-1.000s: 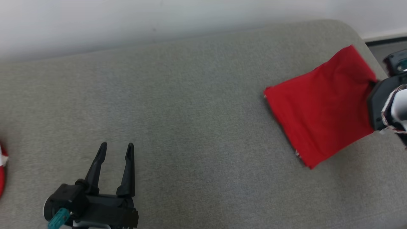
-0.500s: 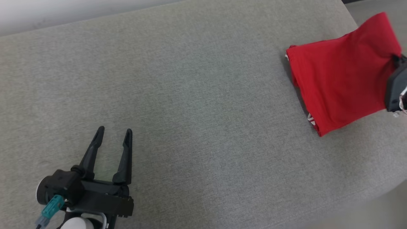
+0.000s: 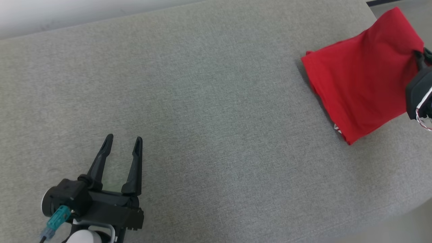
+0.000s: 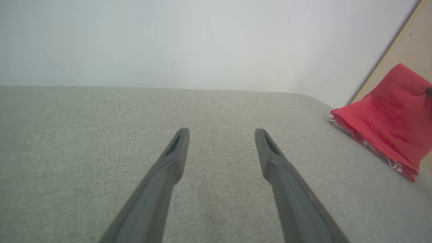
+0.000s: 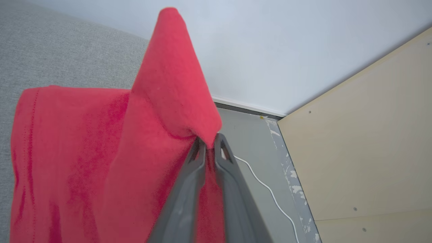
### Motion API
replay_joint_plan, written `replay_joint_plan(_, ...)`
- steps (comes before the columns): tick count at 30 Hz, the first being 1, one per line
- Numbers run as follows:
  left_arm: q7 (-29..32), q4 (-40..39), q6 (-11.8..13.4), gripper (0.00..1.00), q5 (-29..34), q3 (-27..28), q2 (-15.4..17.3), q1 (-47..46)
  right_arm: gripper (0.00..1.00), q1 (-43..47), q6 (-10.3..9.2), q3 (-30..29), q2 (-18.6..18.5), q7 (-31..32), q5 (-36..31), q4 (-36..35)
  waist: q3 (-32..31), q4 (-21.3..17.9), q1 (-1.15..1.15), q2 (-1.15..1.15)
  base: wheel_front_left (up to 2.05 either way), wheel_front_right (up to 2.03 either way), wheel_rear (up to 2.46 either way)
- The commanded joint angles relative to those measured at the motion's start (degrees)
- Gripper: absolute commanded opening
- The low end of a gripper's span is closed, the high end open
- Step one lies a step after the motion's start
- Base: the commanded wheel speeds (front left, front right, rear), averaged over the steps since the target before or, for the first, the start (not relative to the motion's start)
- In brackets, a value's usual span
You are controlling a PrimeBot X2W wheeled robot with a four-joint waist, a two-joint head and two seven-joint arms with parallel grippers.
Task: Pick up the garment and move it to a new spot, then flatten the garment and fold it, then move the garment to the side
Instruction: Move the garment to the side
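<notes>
The garment (image 3: 364, 81) is a folded red cloth at the right end of the grey padded surface (image 3: 209, 111). One edge of it is lifted while its lower part still rests on the surface. My right gripper (image 5: 209, 143) is shut on that raised edge of the garment (image 5: 101, 162), and the red fabric peaks above the fingertips. In the head view the right gripper (image 3: 421, 55) sits at the right border. My left gripper (image 3: 123, 141) hovers open at the lower left, far from the garment (image 4: 388, 121), with nothing between its fingers (image 4: 175, 152).
A pale wall (image 4: 202, 40) runs behind the surface. Past the right end of the surface lie a grey floor (image 5: 256, 141) with a white cable (image 5: 270, 192) and a beige panel (image 5: 364, 135). The surface's back right corner (image 3: 405, 209) curves off near the garment.
The head camera has tilted, so the whole picture shifted. The garment's gripped edge is still held off the surface by my right gripper. The left gripper stays open.
</notes>
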Motion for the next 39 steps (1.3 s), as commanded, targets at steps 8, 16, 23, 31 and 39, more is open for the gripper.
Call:
replay_joint_plan(8,0.0,0.5,0.1,1.00,-0.7,1.2,-1.4,2.6,1.00,3.4,-0.14,-0.7,0.0,-4.2,-0.4,-0.9,-4.8,3.5,0.00,0.00,0.00,0.00,0.00)
replay_joint_plan(16,0.0,0.7,0.1,1.00,-0.1,5.1,-2.6,8.1,1.00,13.2,-0.14,-3.3,5.2,-11.4,5.3,-5.6,-12.1,5.6,0.00,0.00,0.00,0.00,0.00)
replay_joint_plan(23,0.0,1.4,0.1,1.00,0.6,7.8,-3.3,12.4,1.00,24.3,-0.14,-6.3,10.5,-17.5,9.0,-11.6,-17.1,8.0,0.00,0.00,0.00,0.00,0.00)
replay_joint_plan(31,0.0,1.0,0.1,1.00,0.5,10.7,-3.8,15.7,1.00,36.7,-0.14,-8.3,17.0,-23.0,12.9,-19.4,-19.9,10.3,0.00,0.00,0.00,0.00,0.00)
replay_joint_plan(39,0.0,1.6,0.2,1.00,-0.1,12.1,-4.0,18.2,1.00,42.3,-0.14,-6.3,20.8,-24.2,7.8,-20.6,-22.3,11.9,0.00,0.00,0.00,0.00,0.00)
